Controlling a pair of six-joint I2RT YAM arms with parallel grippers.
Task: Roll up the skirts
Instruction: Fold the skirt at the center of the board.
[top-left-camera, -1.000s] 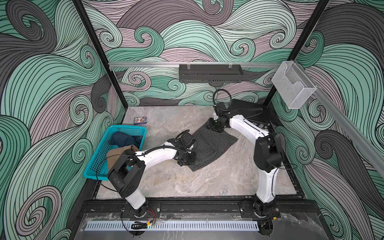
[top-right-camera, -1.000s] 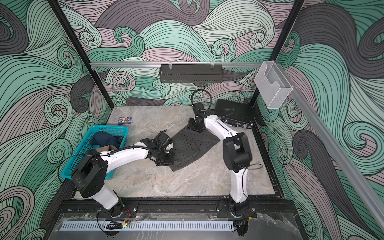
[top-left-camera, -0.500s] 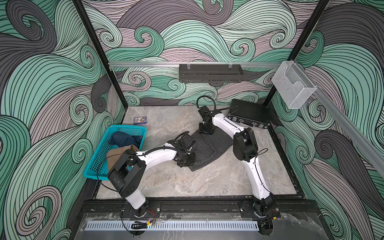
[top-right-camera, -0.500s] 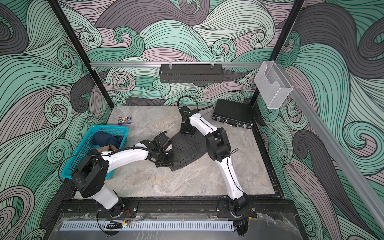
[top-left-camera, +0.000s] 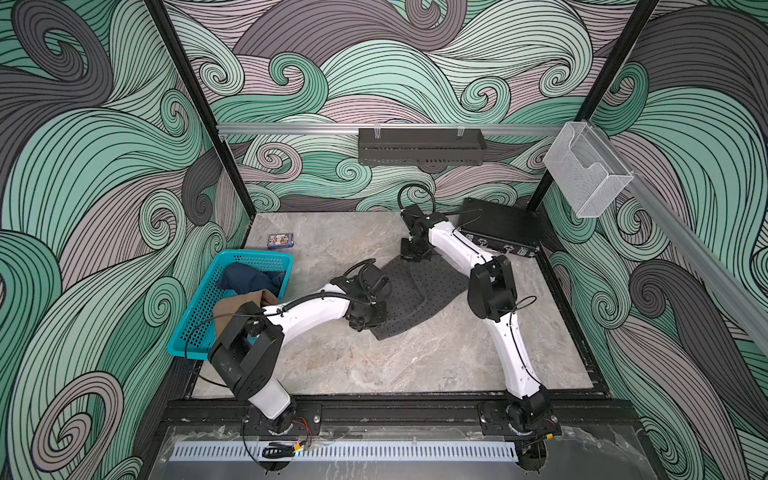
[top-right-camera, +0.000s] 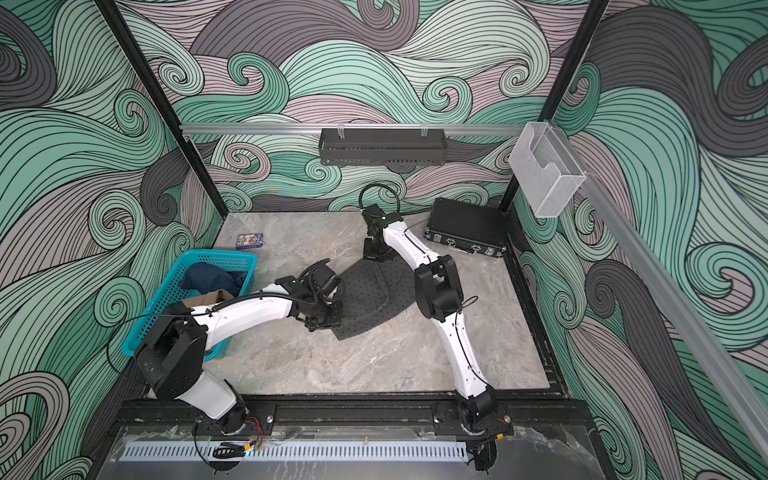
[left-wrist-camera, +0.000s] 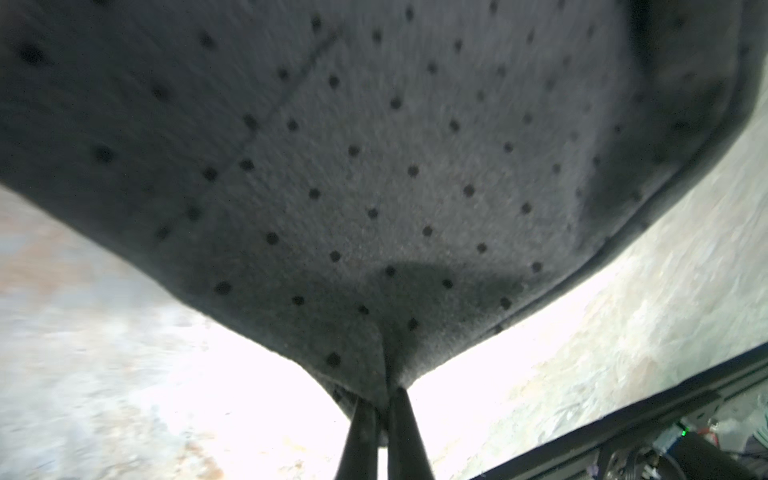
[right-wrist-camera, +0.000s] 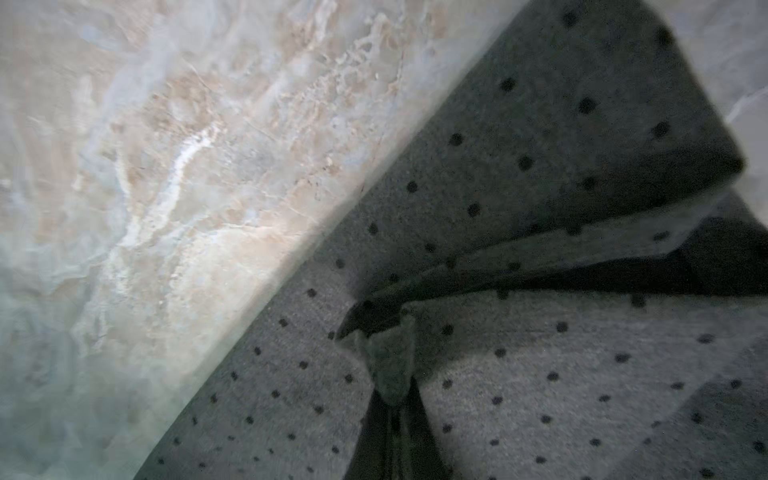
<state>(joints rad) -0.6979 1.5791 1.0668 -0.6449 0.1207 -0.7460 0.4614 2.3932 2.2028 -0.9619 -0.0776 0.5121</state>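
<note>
1. Skirts in both top views: dark grey cloth skirt with black dots (top-left-camera: 419, 291) lies mid-bench (top-left-camera: 374, 365); dark blue denim skirt (top-left-camera: 245, 278) and tan-brown cloth skirt (top-left-camera: 232, 307) sit in the teal plastic basket (top-left-camera: 195, 322).
2. Left wrist: left fingers (left-wrist-camera: 405, 432) are squeezed together, pinching the dotted skirt's edge.
3. Right wrist: right fingers (right-wrist-camera: 415, 440) are squeezed together on its bunched fold.

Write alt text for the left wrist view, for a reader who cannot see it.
The left gripper, shut, pinches a corner of the dark grey dotted skirt, whose cloth fans out from the grip and fills most of the view. Pale marble table shows beside it, blown out by glare near the gripper.
</note>
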